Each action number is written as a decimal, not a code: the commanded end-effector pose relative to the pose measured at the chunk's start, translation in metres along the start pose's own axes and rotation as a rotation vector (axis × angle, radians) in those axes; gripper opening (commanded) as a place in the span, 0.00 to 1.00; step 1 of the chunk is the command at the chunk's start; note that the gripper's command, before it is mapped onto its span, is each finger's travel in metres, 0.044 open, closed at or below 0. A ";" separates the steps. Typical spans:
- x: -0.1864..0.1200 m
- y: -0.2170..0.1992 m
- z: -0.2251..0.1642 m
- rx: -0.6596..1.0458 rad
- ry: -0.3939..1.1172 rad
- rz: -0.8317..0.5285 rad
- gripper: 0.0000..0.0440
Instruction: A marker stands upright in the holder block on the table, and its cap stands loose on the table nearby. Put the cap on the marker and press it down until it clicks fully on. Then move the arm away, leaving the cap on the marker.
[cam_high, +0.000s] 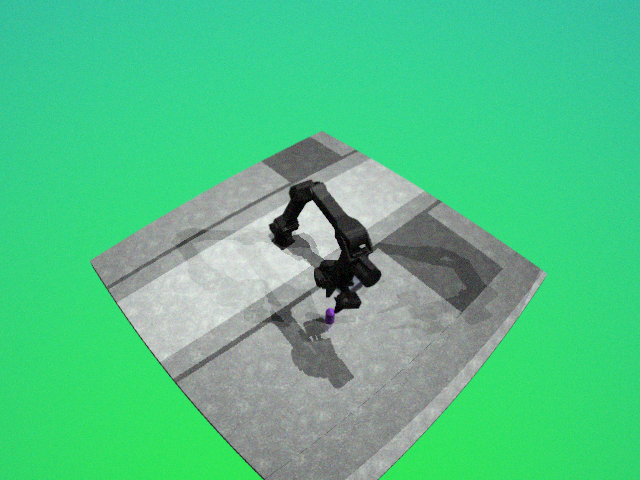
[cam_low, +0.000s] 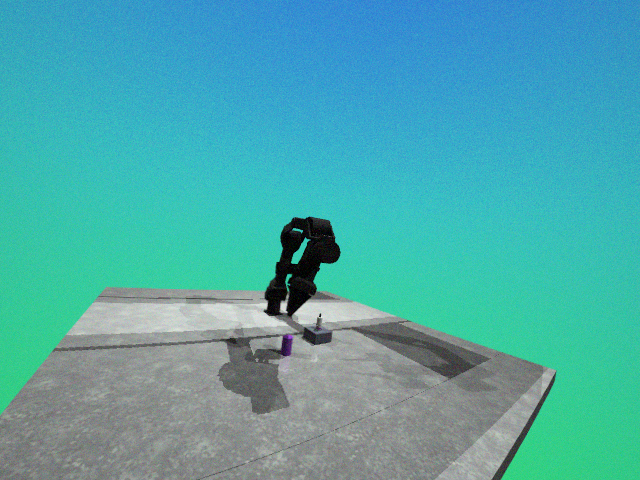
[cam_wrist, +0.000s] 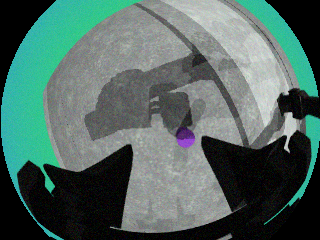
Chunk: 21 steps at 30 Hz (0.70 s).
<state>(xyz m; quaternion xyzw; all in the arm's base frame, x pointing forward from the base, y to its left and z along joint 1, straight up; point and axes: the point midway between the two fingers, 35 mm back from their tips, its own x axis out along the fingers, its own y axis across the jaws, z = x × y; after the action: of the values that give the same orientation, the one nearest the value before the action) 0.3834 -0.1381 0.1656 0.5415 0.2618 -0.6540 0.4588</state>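
Open room between the spread fingers, purple cap beyond; holder block near the cap, upright marker projecting above.

No text, label, brand, number or sign can be read in any of the 3 views, neither on the gripper nor on anything near, below or beside it.
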 end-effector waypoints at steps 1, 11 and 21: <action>0.010 -0.004 -0.003 0.013 0.021 -0.048 0.74; 0.030 -0.012 -0.009 0.026 0.087 -0.143 0.73; 0.049 -0.019 -0.017 0.024 0.169 -0.219 0.70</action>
<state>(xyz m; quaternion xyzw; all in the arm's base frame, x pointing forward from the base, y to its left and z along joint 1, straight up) 0.3762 -0.1323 0.1208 0.5671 0.3342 -0.6576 0.3664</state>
